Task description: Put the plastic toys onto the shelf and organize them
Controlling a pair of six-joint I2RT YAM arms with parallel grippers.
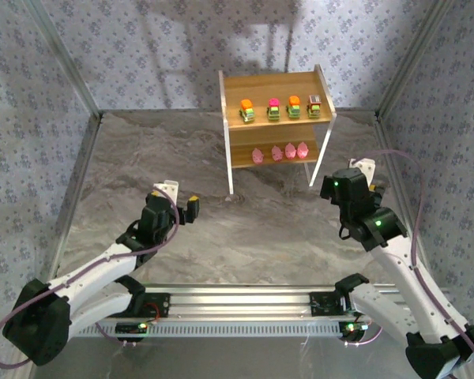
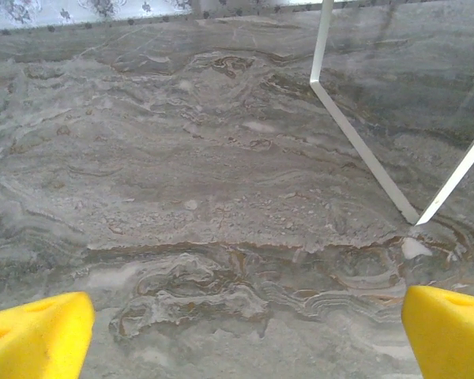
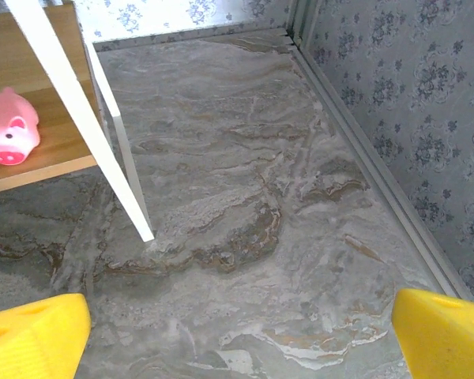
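Lining the shelf (image 1: 276, 85), toys (image 1: 273, 109) sit behind its white legs (image 1: 228, 170).

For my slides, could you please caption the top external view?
Toy cars line the top tier of the shelf, pink pigs the lower.

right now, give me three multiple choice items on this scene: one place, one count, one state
1. Where on the shelf are the car-like toys? A) lower tier B) upper tier C) split over both
2. How many pink toys sit on the lower tier? A) two B) four C) six
3. The left gripper and right gripper are: A) both open B) both shut C) holding toys
Key: 1 B, all four line the upper board; 2 B, four side by side; 3 A, yellow fingertips stand wide apart, nothing between.
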